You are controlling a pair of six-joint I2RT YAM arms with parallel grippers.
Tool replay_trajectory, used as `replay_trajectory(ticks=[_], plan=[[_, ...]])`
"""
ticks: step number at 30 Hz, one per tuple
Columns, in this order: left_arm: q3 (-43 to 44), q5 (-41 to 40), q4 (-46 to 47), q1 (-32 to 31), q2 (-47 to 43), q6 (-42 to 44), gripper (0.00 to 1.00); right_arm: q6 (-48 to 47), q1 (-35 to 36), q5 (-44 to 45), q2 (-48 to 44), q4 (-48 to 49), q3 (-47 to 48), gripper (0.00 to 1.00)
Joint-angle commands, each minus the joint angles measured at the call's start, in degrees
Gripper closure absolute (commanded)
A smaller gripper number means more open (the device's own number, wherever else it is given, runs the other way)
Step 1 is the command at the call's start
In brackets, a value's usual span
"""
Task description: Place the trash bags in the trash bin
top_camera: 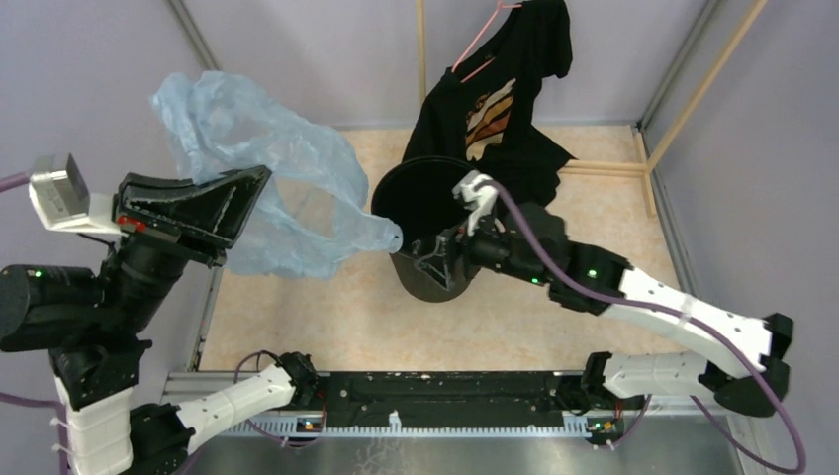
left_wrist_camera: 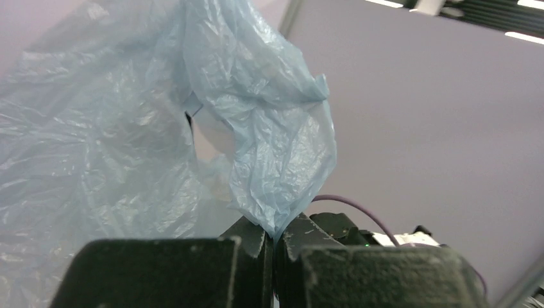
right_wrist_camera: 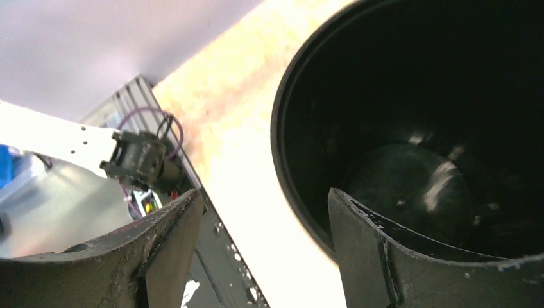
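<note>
- Left gripper (left_wrist_camera: 274, 240): jaws pressed together, clamped on a pinched fold of the trash bag (left_wrist_camera: 269, 128). In the top view the tips are half lost against the plastic.
- The bag is up in the air at the left, well above the table (top_camera: 297, 317). It billows behind and below the left gripper, and its left and bottom edges are cut off in the left wrist view.
- No lettering on the bag can be made out.
- One stretched tail of the bag runs right and ends at the left rim of the trash bin (top_camera: 381, 198). Cannot tell whether it touches the rim.
- Right gripper (right_wrist_camera: 266, 212): fingers apart, nothing between them except the bin's near rim. One finger is outside the wall and the other is over the opening; contact is unclear.
- The bin stands upright mid-table. Its inside is dark and glossy, with only the base visible. The right side is cut off in the right wrist view.
- A black T-shirt (top_camera: 495, 99) on a pink hanger (top_camera: 475, 40) hangs behind the bin, and the bin's far rim shows in front of it.
- Wooden frame (top_camera: 693, 99) at the back right.
</note>
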Motion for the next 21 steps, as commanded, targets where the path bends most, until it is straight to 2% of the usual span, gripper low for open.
replay_trajectory(ticks=[1, 8, 11, 15, 19, 21], plan=[[-0.9, 11.0, 12.0, -0.1, 6.2, -0.8, 1.00, -2.0, 0.3, 9.0, -11.0, -0.3, 2.1, 0.27], [1.9, 17.4, 21.5, 0.0, 17.1, -1.1, 1.00, -4.4, 0.3, 20.3, -25.0, -3.0, -3.3, 0.21], [2.5, 15.6, 22.4, -0.1, 21.4, -2.6, 1.00, -3.2, 0.3, 21.9, -28.0, -7.2, -3.5, 0.20], [2.8, 11.6, 19.3, -0.1, 25.1, -5.7, 1.00, -2.4, 0.4, 23.3, -29.7, -10.2, -3.9, 0.20], [0.1, 4.9, 15.6, 0.0, 25.6, -7.1, 1.00, -2.9, 0.3, 24.0, -30.2, -9.5, -4.4, 0.20], [0.2, 5.8, 14.9, -0.1, 27.0, -8.1, 1.00, -3.3, 0.3, 23.9, -29.9, -8.7, -4.7, 0.19]])
